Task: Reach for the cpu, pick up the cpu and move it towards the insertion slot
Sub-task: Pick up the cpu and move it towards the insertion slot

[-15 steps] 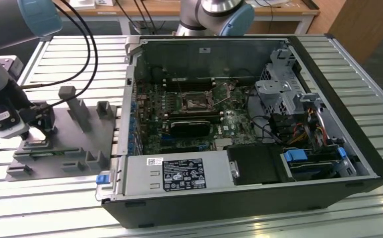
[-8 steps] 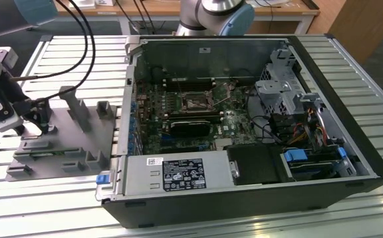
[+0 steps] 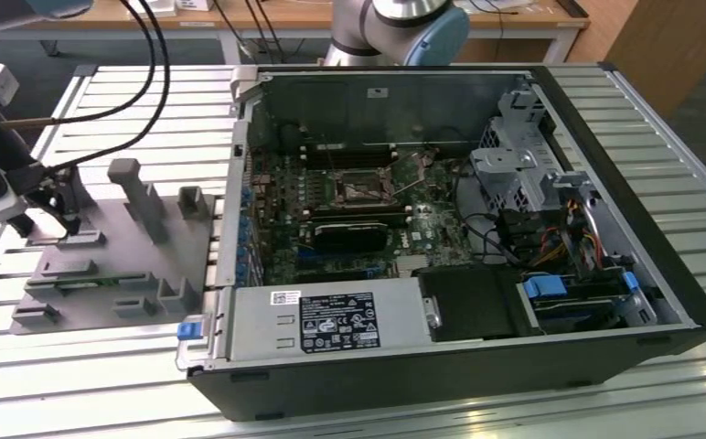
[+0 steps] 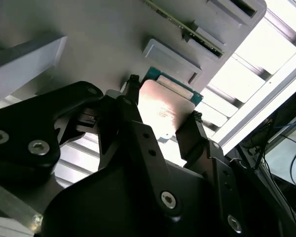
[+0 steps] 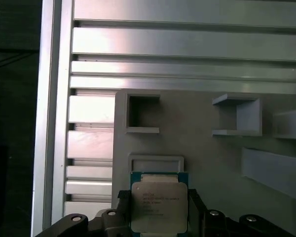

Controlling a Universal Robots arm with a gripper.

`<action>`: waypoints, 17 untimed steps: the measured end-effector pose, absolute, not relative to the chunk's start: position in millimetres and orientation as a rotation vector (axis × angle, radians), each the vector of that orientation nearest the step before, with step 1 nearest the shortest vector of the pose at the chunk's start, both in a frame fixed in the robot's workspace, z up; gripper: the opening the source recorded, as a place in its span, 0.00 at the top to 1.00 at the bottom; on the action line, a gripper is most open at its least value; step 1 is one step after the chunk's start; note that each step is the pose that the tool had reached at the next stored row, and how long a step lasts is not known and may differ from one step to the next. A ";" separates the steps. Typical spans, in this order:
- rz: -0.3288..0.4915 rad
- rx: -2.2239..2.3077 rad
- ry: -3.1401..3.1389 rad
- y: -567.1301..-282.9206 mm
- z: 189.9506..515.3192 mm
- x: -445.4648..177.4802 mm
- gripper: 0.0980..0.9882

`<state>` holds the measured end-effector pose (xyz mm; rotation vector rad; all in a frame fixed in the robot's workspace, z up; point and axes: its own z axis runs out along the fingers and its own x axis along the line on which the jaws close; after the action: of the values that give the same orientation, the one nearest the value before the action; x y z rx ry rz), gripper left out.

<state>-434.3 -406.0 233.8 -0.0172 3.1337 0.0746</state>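
Note:
The cpu (image 5: 159,207), a flat square chip with a silvery top and a green rim, is held low over the grey tray (image 5: 207,153) beside a shallow grey block (image 5: 156,162). My gripper (image 5: 158,197) straddles it, with a black finger pressed against each of two opposite edges, so it is shut on the chip. The second wrist view shows the same hold: the cpu (image 4: 165,106) sits in the gripper (image 4: 164,100). In the exterior view the gripper (image 3: 60,219) is low over the tray (image 3: 109,270) at the exterior view's left. The insertion slot (image 3: 363,187), framed in shiny metal, sits inside the open computer case.
Grey fixture blocks (image 3: 136,194) stand upright on the tray close to the gripper. The open case (image 3: 451,229) lies at the exterior view's right, holding a long black module (image 3: 350,233), a power supply (image 3: 328,320) and drive cages (image 3: 536,174). Cables (image 3: 145,64) hang above the tray.

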 end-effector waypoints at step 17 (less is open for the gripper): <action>0.075 -0.017 3.134 -405.8 278.7 -434.3 0.50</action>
<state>-434.3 -405.8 278.7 -0.0170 3.1336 0.0747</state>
